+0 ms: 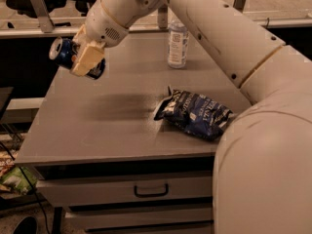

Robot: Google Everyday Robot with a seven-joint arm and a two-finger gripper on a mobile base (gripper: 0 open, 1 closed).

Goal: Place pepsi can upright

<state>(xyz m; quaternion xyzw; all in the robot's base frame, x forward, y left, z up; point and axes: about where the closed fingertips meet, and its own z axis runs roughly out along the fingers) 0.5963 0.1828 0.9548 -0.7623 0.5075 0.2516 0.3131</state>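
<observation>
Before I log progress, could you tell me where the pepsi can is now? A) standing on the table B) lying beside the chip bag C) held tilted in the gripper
C: the gripper, above the left of the table, holds the pepsi can tilted, off it.
</observation>
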